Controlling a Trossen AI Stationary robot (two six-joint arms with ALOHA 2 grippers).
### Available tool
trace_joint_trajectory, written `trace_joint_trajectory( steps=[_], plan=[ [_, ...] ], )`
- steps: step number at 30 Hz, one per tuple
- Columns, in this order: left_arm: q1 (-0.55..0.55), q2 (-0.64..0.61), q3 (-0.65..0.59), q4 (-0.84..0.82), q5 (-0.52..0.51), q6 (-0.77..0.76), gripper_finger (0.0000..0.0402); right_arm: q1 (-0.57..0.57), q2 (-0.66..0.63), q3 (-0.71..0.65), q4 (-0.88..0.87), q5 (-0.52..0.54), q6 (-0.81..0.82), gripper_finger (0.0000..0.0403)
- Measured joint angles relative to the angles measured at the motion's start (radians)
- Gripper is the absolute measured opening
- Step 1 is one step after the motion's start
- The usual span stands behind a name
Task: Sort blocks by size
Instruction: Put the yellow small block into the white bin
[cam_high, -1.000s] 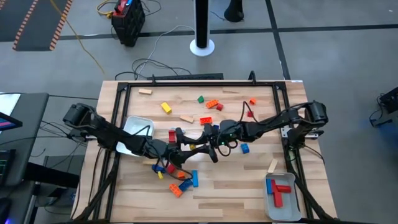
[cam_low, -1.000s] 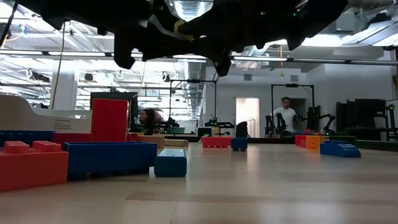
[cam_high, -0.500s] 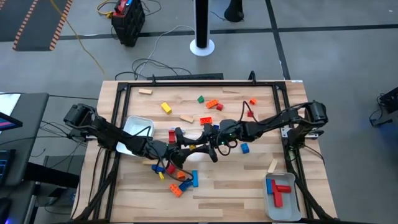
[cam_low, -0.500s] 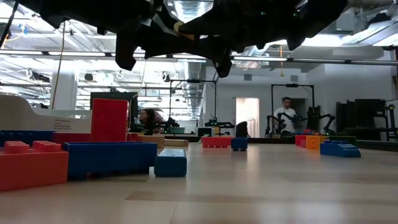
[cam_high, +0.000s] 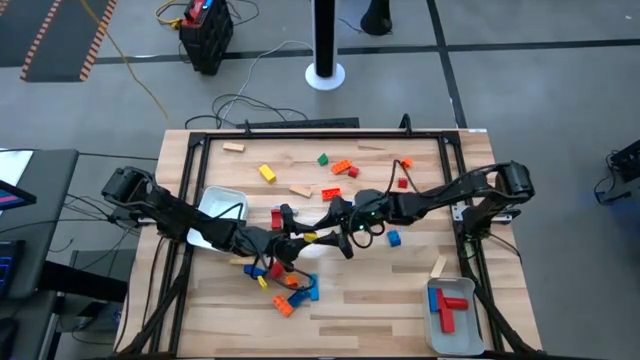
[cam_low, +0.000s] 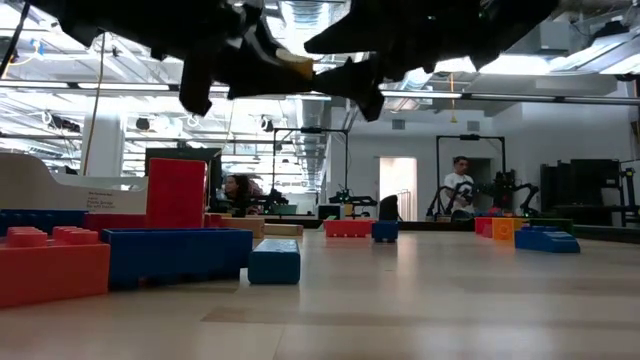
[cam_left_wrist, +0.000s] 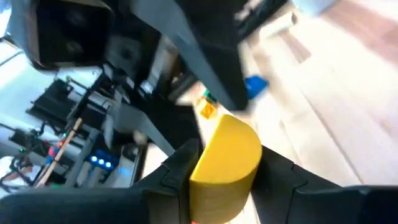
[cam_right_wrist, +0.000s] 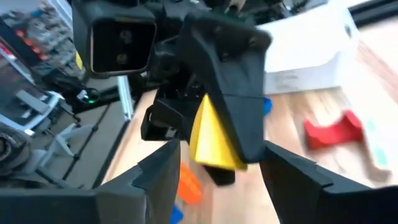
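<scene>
**Yellow block held above mid-table**

Above the table's middle, the left gripper (cam_high: 308, 238) is clamped on a yellow block (cam_left_wrist: 225, 158), which sits between its fingers (cam_left_wrist: 181, 167). Just to its right the right gripper (cam_high: 322, 222) faces it, its fingers (cam_right_wrist: 163, 171) spread apart either side of that block. Other blocks (cam_high: 290, 290) lie scattered on the table (cam_high: 380, 290) beneath and around both grippers.

- I work in a robotics lab: my table (cam_high: 400, 290) stands on grey concrete floor (cam_high: 540, 90) with trailing cables (cam_high: 250, 100).
- Beyond it, ceiling strip lights (cam_low: 60, 95), equipment racks (cam_low: 590, 190), a standing person (cam_low: 460, 187).
</scene>
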Motion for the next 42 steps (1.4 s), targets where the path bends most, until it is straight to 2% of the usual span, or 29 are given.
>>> trace_joint_trajectory(
  steps=[4, 7, 10, 13, 18, 23, 31, 35, 42],
  plan=[
    [0.016, 0.002, -0.002, -0.076, -0.008, -0.04, 0.0085, 0.007, -0.081, 0.002, -0.134, 0.07, -0.023, 0.0243],
    [0.035, 0.001, -0.002, -0.125, -0.018, -0.082, 0.0083, 0.022, -0.122, 0.002, -0.259, 0.166, -0.032, 0.0244],
    [0.05, -0.017, -0.002, -0.224, -0.071, -0.133, 0.0083, 0.041, -0.154, 0.0, -0.363, 0.264, -0.038, 0.0244],
    [0.071, -0.083, -0.002, -0.379, -0.135, -0.223, 0.0089, 0.054, -0.178, 0.0, -0.449, 0.35, -0.032, 0.0244],
    [0.111, -0.281, -0.031, -0.666, -0.152, -0.439, 0.009, 0.065, -0.192, 0.0, -0.508, 0.442, -0.012, 0.0244],
    [0.134, -0.462, -0.068, -0.959, -0.162, -0.674, 0.0088, 0.06, -0.179, 0.0, -0.509, 0.452, -0.011, 0.0244],
    [0.103, -0.66, -0.121, -1.291, -0.116, -0.985, 0.0088, 0.058, -0.179, 0.0, -0.5, 0.452, -0.008, 0.0244],
    [0.098, -0.705, -0.121, -1.349, -0.083, -1.13, 0.0089, 0.052, -0.179, 0.0, -0.501, 0.452, -0.008, 0.0244],
    [0.105, -0.69, -0.121, -1.494, 0.063, -1.388, 0.0089, 0.052, -0.179, 0.0, -0.497, 0.452, -0.011, 0.0244]
  ],
)
